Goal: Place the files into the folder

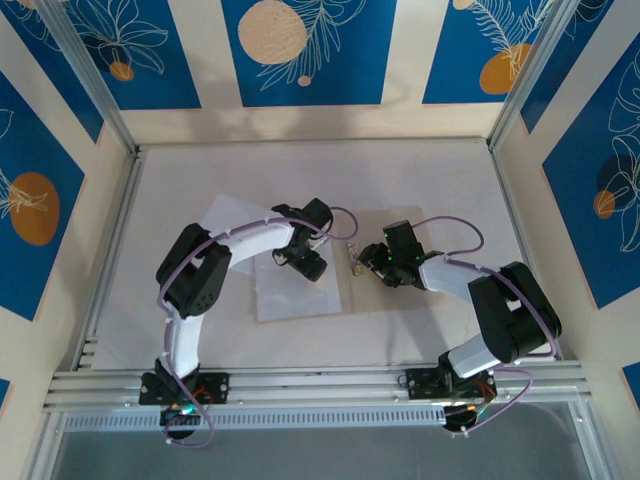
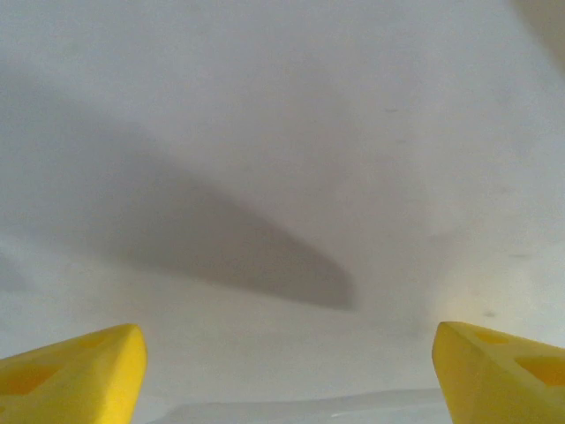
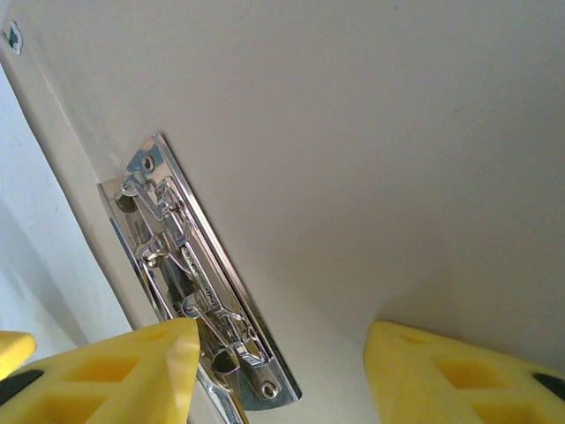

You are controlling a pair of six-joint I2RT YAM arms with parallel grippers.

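Left claw (image 2: pixel 287 375), wide open and empty, sits over thin white paper sheets (image 1: pixel 295 300) mid-way across the table (image 1: pixel 430 175), apparently to shift them; right claw (image 3: pixel 282 375), jaws apart and empty, rests at the silver metal clip (image 3: pixel 190 283) of the cream card folder (image 3: pixel 371 159), likely steadying it.

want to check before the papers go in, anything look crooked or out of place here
Yes. The tilted sheet lies rotated, one corner poking out toward the far left. It is not squared up with the second sheet, which sits straighter just left of the metal clip. Nothing looks torn or spilled.
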